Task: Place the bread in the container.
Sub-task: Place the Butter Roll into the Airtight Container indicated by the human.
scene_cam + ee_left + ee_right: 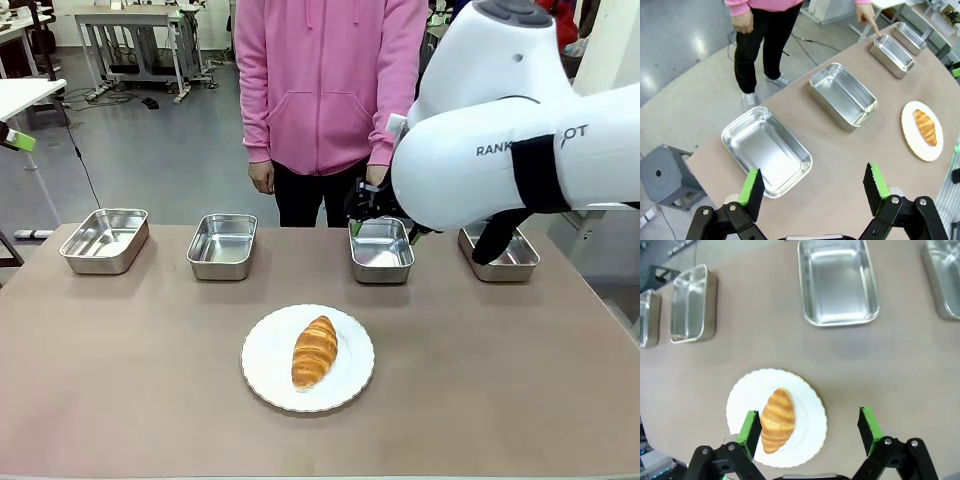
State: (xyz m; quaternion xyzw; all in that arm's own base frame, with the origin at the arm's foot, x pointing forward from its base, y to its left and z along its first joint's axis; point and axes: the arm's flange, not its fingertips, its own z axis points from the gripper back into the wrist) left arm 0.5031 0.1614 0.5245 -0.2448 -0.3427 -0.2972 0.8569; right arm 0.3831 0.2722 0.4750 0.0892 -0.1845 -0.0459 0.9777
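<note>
**Front view:** the bread [315, 351] lies on a white plate [265, 360] at the near middle of the table [120, 380]. Its long axis runs roughly 1 to 7 o'clock. It is well apart from the four steel pans beyond.

**Left wrist view:** the left gripper [813, 192] hangs spread and empty. At 1 o'clock a person's hand [867, 12] points at the third pan along, which I judge to be the container [892, 54].

**Right wrist view:** the right gripper [809, 432] is spread wide and empty above the plate. The bread sits off-centre towards 9 o'clock, beside one pad [751, 431], its length crossing the jaw line. Dropping straight down could land that pad on the crust, denting the loaf or shoving it off the plate. With four pans alike, it could also end up in the wrong one.
</note>
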